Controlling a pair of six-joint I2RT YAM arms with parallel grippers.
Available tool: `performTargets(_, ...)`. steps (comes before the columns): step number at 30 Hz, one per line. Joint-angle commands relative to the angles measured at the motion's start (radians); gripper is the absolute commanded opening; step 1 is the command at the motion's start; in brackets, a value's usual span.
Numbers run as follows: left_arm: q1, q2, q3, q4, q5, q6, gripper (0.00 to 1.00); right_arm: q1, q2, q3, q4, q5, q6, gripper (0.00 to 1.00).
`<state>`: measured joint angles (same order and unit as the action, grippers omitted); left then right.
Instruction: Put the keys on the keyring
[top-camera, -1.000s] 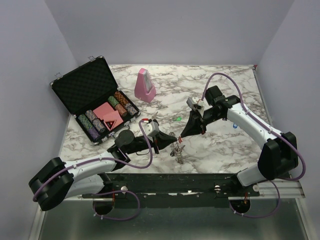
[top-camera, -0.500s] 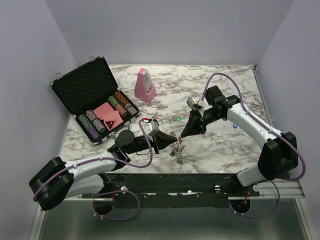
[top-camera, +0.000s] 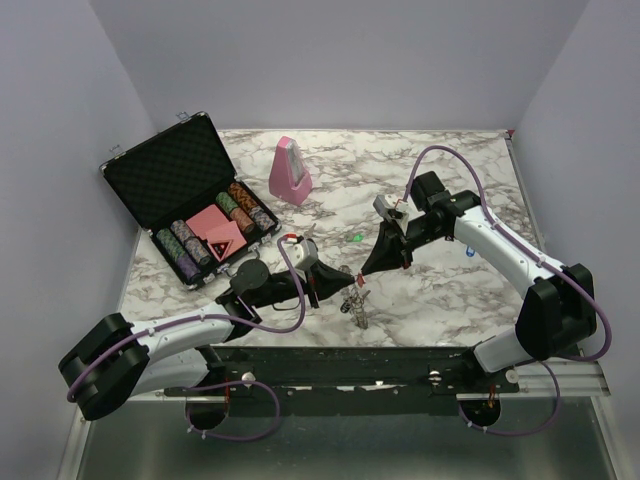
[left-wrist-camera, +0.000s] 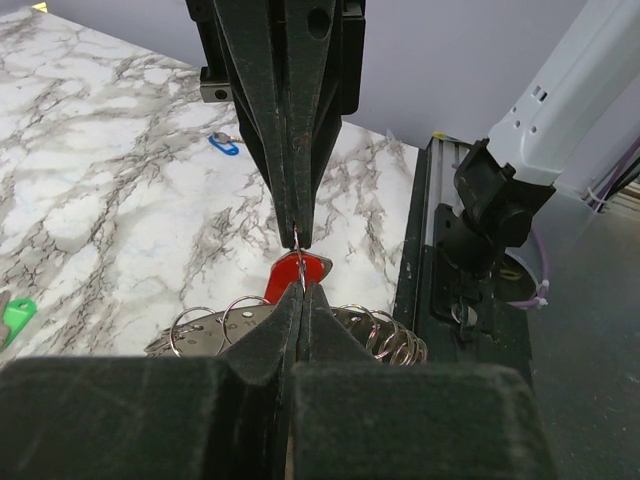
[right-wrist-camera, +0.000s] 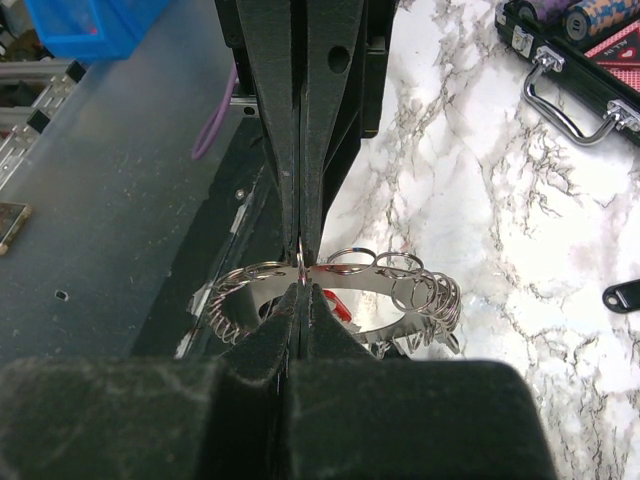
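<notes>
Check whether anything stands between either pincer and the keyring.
Nothing visible does. The left pincer and the right pincer meet tip to tip, both shut on the rim of the keyring. A red-capped key sits just behind the contact point, not between them.

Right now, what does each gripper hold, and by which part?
Both the left gripper and the right gripper are shut on the keyring, pinching one spot of its rim, tip to tip.

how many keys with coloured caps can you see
4: green key loose mid-table, blue key beside the right arm, black key at the right-wrist view's right edge, red key at the keyring. More may be hidden.
</notes>
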<state>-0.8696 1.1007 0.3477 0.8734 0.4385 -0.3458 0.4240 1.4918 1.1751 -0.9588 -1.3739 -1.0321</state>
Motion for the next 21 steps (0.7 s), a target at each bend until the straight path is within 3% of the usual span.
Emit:
performTargets(1,0.004,-0.009,0.050,0.035,-0.009,-0.032,0.00,0.015,-0.002,-0.008,-0.008,-0.011,-0.022,0.00)
performTargets(21,0.017,-0.024,0.066,0.007,-0.026,-0.087,0.00,0.024,-0.001,-0.009,-0.009,-0.007,-0.020,0.00)
